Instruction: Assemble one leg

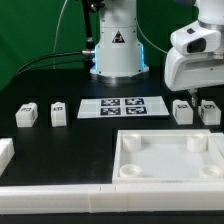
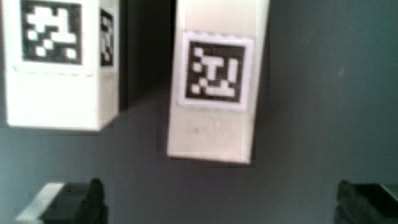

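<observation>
Biggest thing on the table is the one white tray-like piece (image 1: 168, 172) with round corner sockets, sitting at the front toward the exterior view's right. Along the front edge are the long bars (image 1: 60, 192). A seam suggests two end to end, plus a white chunk (image 1: 5, 151) cut off at the exterior view's left, so I can't give a firm count there. One marker board (image 1: 120, 105) lies flat mid-table. Then four little stubby blocks: a left pair (image 1: 27, 114) and a right pair (image 1: 183, 110). The gripper (image 2: 217, 203) hovers over the right pair with its jaws spread wide and nothing in them. In the wrist view the leg (image 2: 217, 92) is lined up in the gap, not touched, with its neighbour (image 2: 63, 65) just beside it. It's the right-hand block of the right pair in the exterior view. My guess is that it's light, rigid plastic and probably a bit slick, so it could skid or tip if nudged. I'd pinch across its two long flat sides, near the middle.
</observation>
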Robot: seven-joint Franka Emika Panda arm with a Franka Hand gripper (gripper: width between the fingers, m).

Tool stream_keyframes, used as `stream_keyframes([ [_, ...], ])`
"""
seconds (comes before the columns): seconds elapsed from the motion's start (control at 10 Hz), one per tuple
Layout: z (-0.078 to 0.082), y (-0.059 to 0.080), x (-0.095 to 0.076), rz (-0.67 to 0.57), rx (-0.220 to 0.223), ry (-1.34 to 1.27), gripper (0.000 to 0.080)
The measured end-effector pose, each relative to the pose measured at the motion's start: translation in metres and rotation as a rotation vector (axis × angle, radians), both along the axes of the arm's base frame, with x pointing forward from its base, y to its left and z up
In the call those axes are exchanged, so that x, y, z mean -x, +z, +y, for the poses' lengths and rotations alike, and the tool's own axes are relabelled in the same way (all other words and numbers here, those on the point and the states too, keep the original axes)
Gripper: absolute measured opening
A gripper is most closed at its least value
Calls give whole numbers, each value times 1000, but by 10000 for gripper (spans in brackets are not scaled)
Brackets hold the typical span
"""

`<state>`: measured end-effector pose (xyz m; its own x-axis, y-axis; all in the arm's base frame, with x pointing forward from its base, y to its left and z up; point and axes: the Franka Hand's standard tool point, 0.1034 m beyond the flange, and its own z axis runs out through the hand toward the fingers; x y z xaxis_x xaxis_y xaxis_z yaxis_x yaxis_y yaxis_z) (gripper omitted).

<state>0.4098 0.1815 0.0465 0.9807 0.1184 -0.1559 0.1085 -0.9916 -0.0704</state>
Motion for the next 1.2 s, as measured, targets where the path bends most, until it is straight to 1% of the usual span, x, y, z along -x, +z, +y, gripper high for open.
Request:
stream_keyframes([
  [0.1, 0, 0, 1, 6, 2, 1, 649],
  [0.2, -2, 0, 5, 61, 17, 9, 649],
  [0.4, -6, 0, 8, 256, 55, 32, 649],
  [0.5, -7, -5, 11, 336, 70, 31, 649],
  [0.6, -5, -5, 18, 425, 90, 38, 649],
  [0.7, -3, -4, 22, 532, 110, 52, 649],
  [0.9, 1, -6, 22, 689, 131, 72, 649],
  [1.0, 1, -6, 25, 788, 147, 83, 649],
  [1.1, 4, -11, 19, 793, 141, 84, 649],
  [1.2, 6, -10, 18, 787, 139, 86, 649],
])
